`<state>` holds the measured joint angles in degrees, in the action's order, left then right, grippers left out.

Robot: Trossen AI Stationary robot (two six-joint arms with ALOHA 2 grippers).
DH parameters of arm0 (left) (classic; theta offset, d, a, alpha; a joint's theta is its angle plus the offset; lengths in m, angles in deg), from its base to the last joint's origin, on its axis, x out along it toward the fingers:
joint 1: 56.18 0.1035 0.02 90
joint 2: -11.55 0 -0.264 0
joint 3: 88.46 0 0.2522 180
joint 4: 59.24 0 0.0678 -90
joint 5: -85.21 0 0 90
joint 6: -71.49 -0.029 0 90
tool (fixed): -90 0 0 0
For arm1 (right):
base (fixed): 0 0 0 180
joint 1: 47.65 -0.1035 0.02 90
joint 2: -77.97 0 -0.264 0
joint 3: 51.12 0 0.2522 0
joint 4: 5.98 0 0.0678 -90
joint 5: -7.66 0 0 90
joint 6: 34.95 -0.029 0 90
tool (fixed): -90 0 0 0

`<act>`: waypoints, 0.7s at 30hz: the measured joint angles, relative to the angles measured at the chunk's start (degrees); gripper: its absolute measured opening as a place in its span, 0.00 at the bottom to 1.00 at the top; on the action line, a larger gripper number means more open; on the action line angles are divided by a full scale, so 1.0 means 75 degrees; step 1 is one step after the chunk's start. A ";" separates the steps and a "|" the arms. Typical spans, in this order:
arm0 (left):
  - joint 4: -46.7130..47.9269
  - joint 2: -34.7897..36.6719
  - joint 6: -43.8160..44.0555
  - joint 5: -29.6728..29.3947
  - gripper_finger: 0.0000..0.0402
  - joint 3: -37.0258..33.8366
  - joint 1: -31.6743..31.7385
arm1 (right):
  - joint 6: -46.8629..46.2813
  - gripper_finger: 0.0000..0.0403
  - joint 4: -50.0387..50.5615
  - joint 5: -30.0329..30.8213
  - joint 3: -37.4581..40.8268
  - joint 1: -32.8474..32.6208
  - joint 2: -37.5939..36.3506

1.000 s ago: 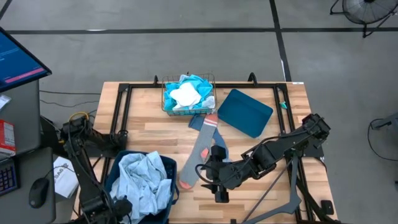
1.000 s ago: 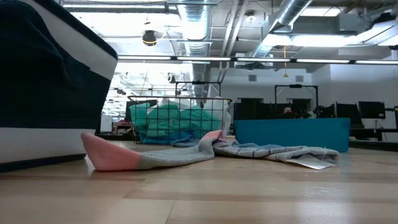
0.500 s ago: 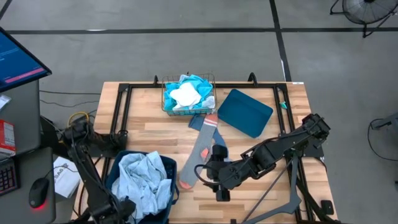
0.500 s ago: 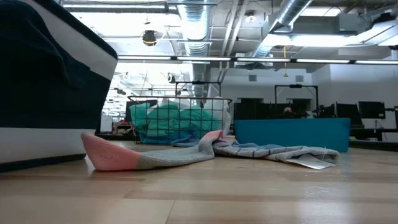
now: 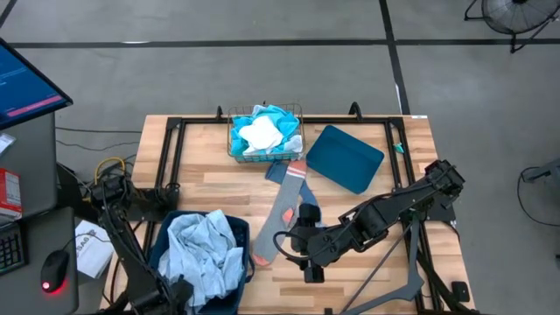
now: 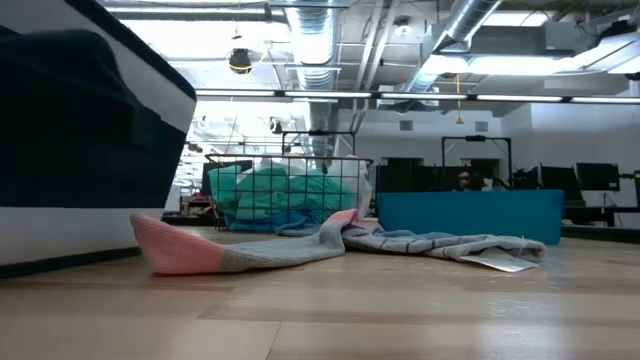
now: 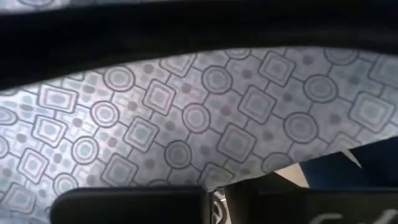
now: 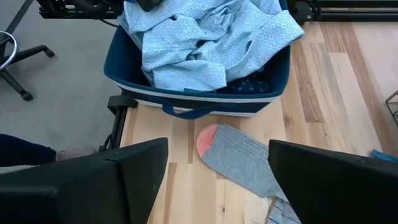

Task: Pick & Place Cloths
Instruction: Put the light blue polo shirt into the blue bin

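A pale blue patterned cloth lies heaped in the navy bin at the table's near left. My left gripper is down at the bin's near edge, shut, with that cloth filling its wrist view. A grey sock lies flat on the table's middle, its orange-red tip nearest the bin. My right gripper hovers open just right of that tip, touching nothing. Turquoise and white cloths fill the wire basket at the far edge. My left gripper is shut on the pale blue cloth in the bin, coming from the near side. Its own fingers hide the place of contact, so neither the part nor the number of layers can be told. The cloth still rests in the bin.
A teal plastic bin lies at the far right, beside the wire basket. Black frame rails run along the table's left, far and right sides. Bare wood shows between the basket and the navy bin.
The pale blue cloth's folds at the bin's near side have shifted under my left gripper, and the bin's edge has stirred slightly in the low view. My right gripper and the sock have kept still.
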<state>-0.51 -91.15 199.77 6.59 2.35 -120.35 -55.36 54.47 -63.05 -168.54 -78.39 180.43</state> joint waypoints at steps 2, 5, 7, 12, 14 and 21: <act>-0.0028 0.0025 -0.0017 -0.0023 0.01 0.0000 0.0045 | 0.0040 0.67 0.0000 0.0000 0.0000 0.0000 0.0000; -0.0111 0.0292 -0.0220 -0.0183 0.00 -0.0007 0.0109 | 0.0176 0.67 0.0000 0.0000 0.0000 0.0000 0.0000; -0.0266 0.0691 -0.0282 -0.0378 0.00 -0.0009 0.0123 | 0.0189 0.67 -0.0002 0.0000 0.0000 0.0000 0.0000; -0.0303 0.2040 -0.0154 -0.1641 0.00 -0.0006 0.0145 | 0.0206 0.67 -0.0003 0.0000 0.0000 0.0000 0.0000; -0.0293 0.2653 -0.0205 -0.2617 0.00 -0.0006 0.0221 | 0.0205 0.67 -0.0003 0.0000 0.0000 0.0000 0.0000; -0.0260 0.4741 -0.2407 -0.6402 0.00 0.0000 0.1077 | 0.0200 0.67 -0.0012 0.0002 0.0000 0.0000 0.0000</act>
<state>-2.46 -55.59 181.72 -41.42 2.35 -112.27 -53.86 54.39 -63.04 -168.54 -78.39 180.43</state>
